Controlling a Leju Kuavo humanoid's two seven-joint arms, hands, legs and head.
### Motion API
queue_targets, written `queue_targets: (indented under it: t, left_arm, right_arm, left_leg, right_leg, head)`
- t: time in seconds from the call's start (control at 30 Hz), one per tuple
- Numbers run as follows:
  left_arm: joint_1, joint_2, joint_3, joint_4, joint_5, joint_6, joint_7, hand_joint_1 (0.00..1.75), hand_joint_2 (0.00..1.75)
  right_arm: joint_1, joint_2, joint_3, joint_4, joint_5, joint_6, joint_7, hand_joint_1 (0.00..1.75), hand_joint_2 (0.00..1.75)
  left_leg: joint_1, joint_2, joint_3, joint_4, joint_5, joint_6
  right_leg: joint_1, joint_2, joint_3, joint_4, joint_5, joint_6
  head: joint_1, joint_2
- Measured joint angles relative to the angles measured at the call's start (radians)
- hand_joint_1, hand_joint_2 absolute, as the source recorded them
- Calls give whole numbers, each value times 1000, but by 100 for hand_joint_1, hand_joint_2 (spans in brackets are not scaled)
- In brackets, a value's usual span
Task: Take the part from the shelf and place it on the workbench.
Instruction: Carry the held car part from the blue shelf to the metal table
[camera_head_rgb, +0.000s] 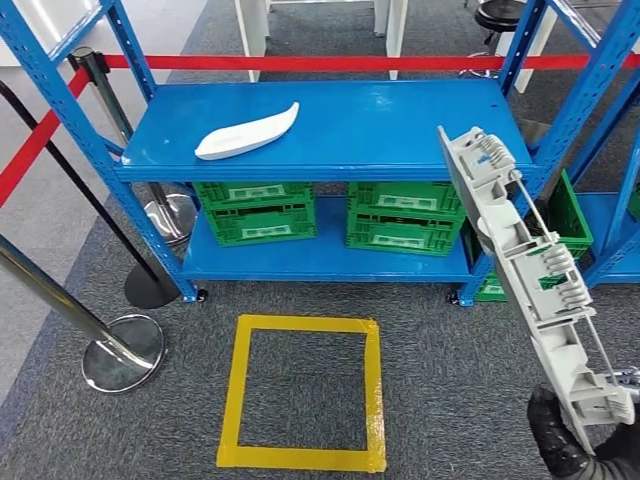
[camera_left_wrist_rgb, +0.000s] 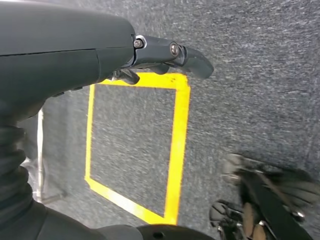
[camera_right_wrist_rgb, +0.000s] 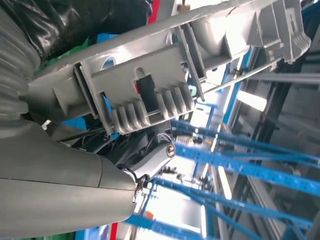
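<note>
A long grey ribbed plastic part (camera_head_rgb: 528, 260) stands tilted at the right, its top end level with the shelf's upper deck. My right hand (camera_head_rgb: 581, 440), in black, grips its lower end; the right wrist view shows the part (camera_right_wrist_rgb: 151, 85) close above the right hand (camera_right_wrist_rgb: 113, 165). A white curved part (camera_head_rgb: 245, 133) lies on the blue shelf (camera_head_rgb: 377, 135), left of centre. My left hand (camera_left_wrist_rgb: 151, 55) hangs over the carpet with its fingers apart and nothing in it.
Green crates (camera_head_rgb: 260, 210) (camera_head_rgb: 404, 215) sit on the lower shelf. A yellow tape square (camera_head_rgb: 302, 395) marks the grey carpet in front. Chrome stanchions (camera_head_rgb: 121, 350) with a red belt (camera_head_rgb: 302, 63) stand at the left and behind. White table legs (camera_head_rgb: 249, 30) rise beyond the shelf.
</note>
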Motion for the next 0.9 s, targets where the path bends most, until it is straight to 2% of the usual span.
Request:
queue_targets:
  t: [0.03,0.07,0.1,0.13,0.17,0.23,0.27,0.3,0.37,0.4,0.43,0.5,0.53,0.57,0.6,0.63,0.67,0.7,0.73,0.77,0.8,0.87,0.9]
  left_arm:
    - [0,0,0,0,0,-1,-15,0,175]
    - [0,0,0,0,0,-2,-26,0,175]
    - [2,0,0,0,0,-2,-34,0,175]
    - [4,1,0,0,0,-3,-39,0,175]
    - [5,2,0,0,0,-3,-43,0,175]
    - [5,3,0,0,0,-3,-46,0,175]
    - [3,4,0,0,0,-3,-46,0,175]
    - [3,4,0,0,0,-3,-46,0,175]
    - [5,3,0,0,0,-4,-49,0,175]
    - [7,3,0,0,0,-5,-51,0,175]
    - [7,3,0,0,0,-8,-53,0,175]
    - [6,3,-1,0,-1,-16,-55,0,175]
    - [5,3,-1,0,-1,-20,-55,0,175]
    - [4,3,-1,0,-1,-22,-54,0,175]
    - [5,3,-1,0,-1,-23,-53,0,175]
    - [6,3,-1,0,-1,-25,-50,0,175]
    - [6,2,-2,0,-1,-27,-47,0,175]
    - [6,2,-2,0,-1,-27,-45,0,175]
    - [5,2,-2,0,-2,-27,-41,0,175]
    - [4,3,-3,0,-5,-24,-34,0,175]
    - [3,3,-7,0,-12,-20,-20,0,175]
    - [4,5,-20,0,-28,-11,21,0,175]
    - [6,7,-27,0,-34,-8,41,0,175]
  right_arm:
    - [0,0,0,1,-1,-2,2,175,175]
    - [-1,-1,0,2,-4,-3,4,175,175]
    - [-2,-2,0,4,-6,-4,6,175,175]
    - [-4,-3,0,5,-9,-4,8,175,175]
    - [-5,-4,0,6,-11,-5,9,175,175]
    - [-7,-5,1,7,-13,-5,9,175,175]
    - [-9,-6,1,7,-14,-5,9,175,175]
    - [-11,-7,1,7,-14,-4,9,175,175]
    - [-15,-11,1,8,-14,-3,13,175,175]
    - [-17,-13,1,9,-14,-1,17,175,175]
    - [-19,-16,2,10,-14,2,22,175,175]
    - [-24,-21,2,14,-14,12,31,175,175]
    - [-26,-24,2,17,-14,18,36,175,175]
    - [-29,-25,3,21,-12,25,42,175,175]
    - [-32,-27,3,25,-9,32,48,175,175]
    - [-34,-27,4,30,-4,38,54,175,175]
    - [-36,-28,4,33,1,42,59,175,175]
    - [-39,-28,5,36,5,45,62,175,175]
    - [-42,-28,6,38,7,46,65,175,175]
    - [-46,-29,6,40,7,48,67,175,175]
    - [-50,-29,7,41,7,50,69,175,175]
    - [-59,-29,7,46,4,60,74,175,175]
    - [-63,-29,6,48,1,66,76,175,175]
  left_leg:
    - [4,10,-28,69,-32,-5]
    - [7,14,-45,117,-50,-9]
    - [10,17,-43,129,-48,-11]
    - [11,21,-19,97,-28,-12]
    - [12,33,23,29,4,-10]
    - [6,81,107,-120,49,0]
    - [2,97,128,-164,59,7]
    - [-2,103,133,-181,60,13]
    - [-3,80,125,-185,69,25]
    - [-1,70,125,-191,75,32]
    - [2,60,124,-196,81,41]
    - [4,39,120,-202,90,52]
    - [3,27,116,-201,93,55]
    - [2,14,113,-200,95,56]
    - [1,0,111,-198,96,56]
    - [0,-16,111,-195,96,55]
    - [0,-32,111,-191,95,54]
    - [1,-47,110,-185,93,51]
    - [0,-61,106,-177,90,47]
    - [0,-74,100,-169,89,41]
    - [1,-87,91,-163,89,34]
    - [4,-109,74,-157,94,21]
    - [3,-101,68,-152,93,15]
  right_leg:
    - [0,-15,-5,0,1,-1]
    - [1,-29,-10,1,3,-1]
    - [1,-43,-15,2,3,-1]
    - [1,-56,-18,2,4,0]
    - [1,-69,-19,2,3,1]
    - [3,-91,-11,3,3,7]
    - [5,-100,-8,4,4,12]
    - [6,-109,-5,4,5,18]
    - [7,-126,-5,3,7,30]
    - [5,-116,-8,7,0,35]
    - [4,-92,-17,27,-17,40]
    - [1,-24,-65,132,-78,44]
    - [0,-2,-97,204,-110,45]
    - [1,7,-125,264,-130,46]
    - [1,10,-139,293,-130,47]
    - [1,13,-133,280,-109,46]
    - [1,18,-109,229,-72,45]
    - [-1,34,-76,159,-36,43]
    - [-4,57,-46,94,-12,42]
    - [-5,75,-24,50,-2,41]
    - [-6,87,-14,29,-5,39]
    - [-6,76,-10,24,-10,33]
    - [-7,63,-11,23,-7,27]
  head:
    - [-2,0]
    - [-3,0]
    - [-3,0]
    - [-3,0]
    - [-3,0]
    - [-2,0]
    - [-2,0]
    - [-1,0]
    - [0,0]
    - [1,0]
    - [3,0]
    - [9,0]
    - [10,0]
    - [11,0]
    - [12,0]
    - [12,0]
    - [12,0]
    - [13,0]
    - [13,0]
    - [13,0]
    - [13,0]
    - [13,0]
    - [14,0]
